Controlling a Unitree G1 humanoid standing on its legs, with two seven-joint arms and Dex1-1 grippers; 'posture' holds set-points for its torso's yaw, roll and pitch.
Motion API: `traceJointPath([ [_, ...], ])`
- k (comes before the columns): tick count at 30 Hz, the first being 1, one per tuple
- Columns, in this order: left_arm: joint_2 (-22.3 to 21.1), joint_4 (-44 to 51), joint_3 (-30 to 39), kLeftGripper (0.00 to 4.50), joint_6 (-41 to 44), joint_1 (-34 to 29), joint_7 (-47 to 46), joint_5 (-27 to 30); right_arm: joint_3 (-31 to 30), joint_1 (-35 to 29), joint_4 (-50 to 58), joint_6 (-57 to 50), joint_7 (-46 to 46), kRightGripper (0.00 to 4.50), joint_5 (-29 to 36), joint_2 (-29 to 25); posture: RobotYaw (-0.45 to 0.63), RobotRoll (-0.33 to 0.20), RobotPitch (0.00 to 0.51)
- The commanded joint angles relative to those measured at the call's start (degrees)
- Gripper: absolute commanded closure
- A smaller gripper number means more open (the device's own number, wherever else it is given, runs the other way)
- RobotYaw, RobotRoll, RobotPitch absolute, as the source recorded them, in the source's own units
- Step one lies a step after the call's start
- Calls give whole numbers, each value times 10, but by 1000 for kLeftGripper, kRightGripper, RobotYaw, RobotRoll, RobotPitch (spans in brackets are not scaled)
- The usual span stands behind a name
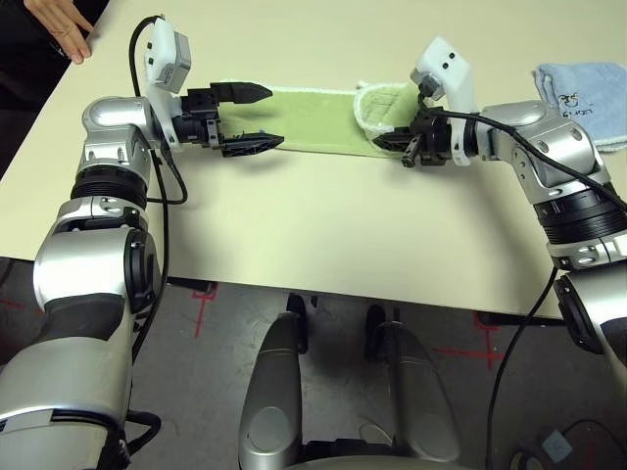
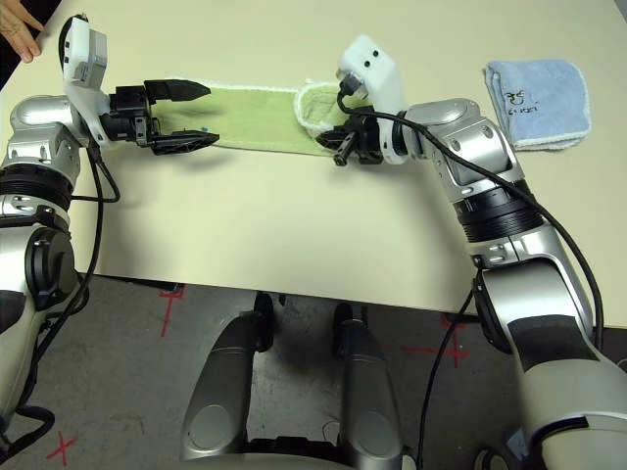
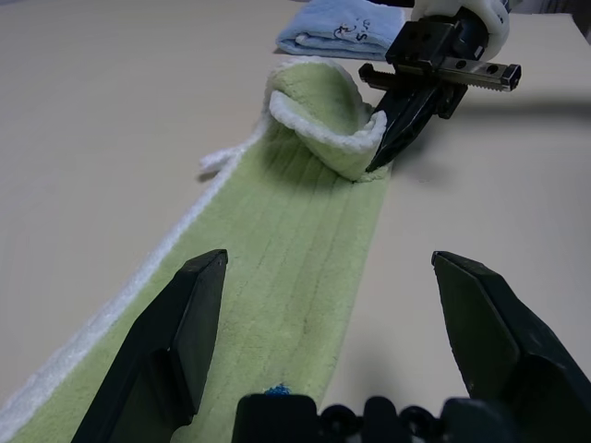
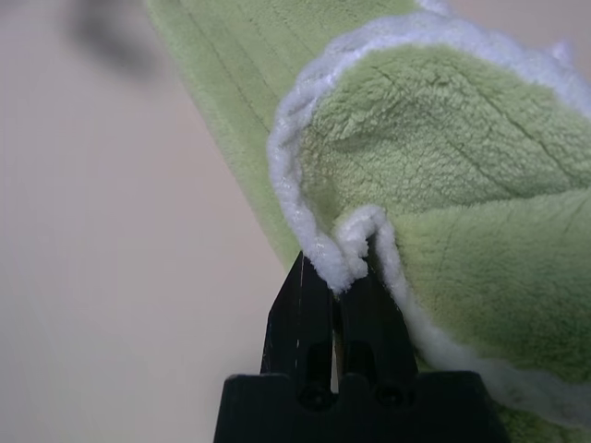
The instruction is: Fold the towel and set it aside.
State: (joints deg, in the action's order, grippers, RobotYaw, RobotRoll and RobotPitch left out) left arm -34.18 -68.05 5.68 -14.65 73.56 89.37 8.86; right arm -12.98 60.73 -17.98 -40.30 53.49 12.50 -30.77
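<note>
The lime-green towel (image 1: 313,122) lies on the table as a long narrow strip with white edging, running between my two grippers. My left gripper (image 1: 272,117) is open, its two black fingers (image 3: 175,332) on either side of the strip's left end, just above the cloth. My right gripper (image 1: 390,139) is shut on the white edge at the towel's right end (image 4: 443,157). That end is lifted and curls back over the strip in a loop (image 3: 323,120).
A folded light blue cloth (image 1: 583,98) lies at the far right of the table. A person's hand (image 1: 59,24) rests at the far left corner. The table's front edge (image 1: 343,286) runs in front of bare beige tabletop.
</note>
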Motion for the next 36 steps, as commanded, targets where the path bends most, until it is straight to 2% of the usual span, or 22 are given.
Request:
traceJointPath([
  [1, -3, 9, 1, 0, 0, -6, 7, 0, 1, -9, -8, 9, 12, 4461, -7, 0, 66, 0, 362],
  [6, 0, 9, 2, 0, 1, -5, 5, 1, 41, -11, -33, 76, 18, 3014, 17, 32, 66, 0, 360],
  [8, 1, 9, 2, 0, 0, -6, 6, 2, 63, -11, -42, 109, 22, 2215, 29, 45, 61, 0, 355],
  [11, 1, 11, 3, 0, 1, -7, 7, 3, 95, -15, -47, 164, 77, 1126, 64, 53, 58, 0, 352],
  [14, 1, 11, 2, 0, 2, -8, 8, 3, 94, -13, -64, 219, 115, 59, 60, 51, 58, 0, 350],
  [24, -2, 16, 2, 0, 5, -10, 11, 4, 9, -1, -116, 270, 209, 24, -20, 35, 80, 0, 352],
  [31, -6, 21, 2, 0, 8, -15, 12, 5, 7, 14, -152, 275, 201, 24, -43, 48, 85, 0, 352],
  [36, -6, 26, 2, 0, 12, -18, 11, 6, 13, 49, -208, 312, 190, 24, -55, 72, 97, 0, 354],
])
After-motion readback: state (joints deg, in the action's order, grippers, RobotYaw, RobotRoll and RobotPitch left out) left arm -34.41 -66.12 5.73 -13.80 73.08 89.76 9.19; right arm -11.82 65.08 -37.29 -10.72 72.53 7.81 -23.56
